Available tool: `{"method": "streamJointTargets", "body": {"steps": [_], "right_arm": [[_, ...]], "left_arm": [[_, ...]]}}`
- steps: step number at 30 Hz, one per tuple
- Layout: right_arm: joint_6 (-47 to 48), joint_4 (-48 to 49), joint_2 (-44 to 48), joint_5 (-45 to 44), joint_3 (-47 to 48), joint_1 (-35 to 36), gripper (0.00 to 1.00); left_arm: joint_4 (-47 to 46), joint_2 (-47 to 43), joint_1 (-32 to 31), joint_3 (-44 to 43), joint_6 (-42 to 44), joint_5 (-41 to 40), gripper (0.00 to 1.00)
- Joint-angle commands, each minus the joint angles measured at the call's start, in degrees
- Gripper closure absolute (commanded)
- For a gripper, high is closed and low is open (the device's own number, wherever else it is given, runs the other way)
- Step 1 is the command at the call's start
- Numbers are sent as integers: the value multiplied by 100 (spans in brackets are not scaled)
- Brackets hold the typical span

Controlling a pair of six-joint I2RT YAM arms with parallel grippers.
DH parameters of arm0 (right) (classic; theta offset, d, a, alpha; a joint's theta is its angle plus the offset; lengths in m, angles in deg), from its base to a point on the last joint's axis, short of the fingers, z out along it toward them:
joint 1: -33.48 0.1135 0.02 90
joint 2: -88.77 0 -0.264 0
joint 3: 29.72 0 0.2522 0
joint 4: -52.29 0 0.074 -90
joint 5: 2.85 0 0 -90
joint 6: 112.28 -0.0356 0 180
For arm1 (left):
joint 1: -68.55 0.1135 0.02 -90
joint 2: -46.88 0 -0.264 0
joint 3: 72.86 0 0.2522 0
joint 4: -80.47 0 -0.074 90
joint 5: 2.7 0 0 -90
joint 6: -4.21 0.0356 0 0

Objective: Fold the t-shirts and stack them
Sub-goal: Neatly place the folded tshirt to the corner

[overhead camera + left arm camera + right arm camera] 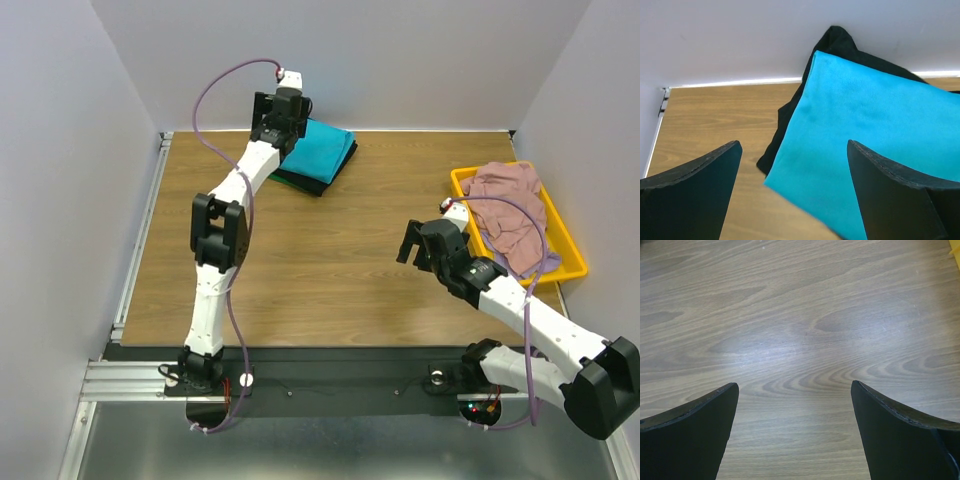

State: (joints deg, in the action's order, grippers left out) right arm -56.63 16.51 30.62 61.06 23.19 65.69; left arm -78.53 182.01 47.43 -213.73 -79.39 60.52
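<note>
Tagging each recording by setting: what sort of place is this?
Probably a lab robot cell: bare grey walls enclose a wooden table, left arm and right arm bolted at its near edge.

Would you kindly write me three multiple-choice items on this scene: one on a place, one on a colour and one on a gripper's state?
1. Where does the crumpled dusty pink fabric t-shirt lie? A in the yellow plastic tray; B on the floor; C on a chair.
2. What colour is the folded shirt under the folded teal fabric t-shirt? A green; B black; C white.
3. How is the left gripper? A shut on cloth; B shut on nothing; C open.
Answers: 1 A, it is heaped within the tray's rim. 2 B, the black fabric t-shirt shows beneath the teal one. 3 C, its fingers are spread apart, holding nothing.
</note>
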Motion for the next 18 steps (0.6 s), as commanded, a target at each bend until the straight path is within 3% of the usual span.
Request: {"method": "streamJointTargets", "body": {"steps": [1, 8, 18], "right_arm": [[-142, -57, 67, 59, 250, -39, 0], [-204, -101, 269, 314, 233, -30, 0], [-169, -127, 603, 604, 31, -39, 0]], "left_arm": [[215, -1776, -6, 491, -970, 243, 2], [339, -3509, -23, 2522, -2378, 1614, 2], [461, -5637, -576, 5862, -4127, 553, 2]]}}
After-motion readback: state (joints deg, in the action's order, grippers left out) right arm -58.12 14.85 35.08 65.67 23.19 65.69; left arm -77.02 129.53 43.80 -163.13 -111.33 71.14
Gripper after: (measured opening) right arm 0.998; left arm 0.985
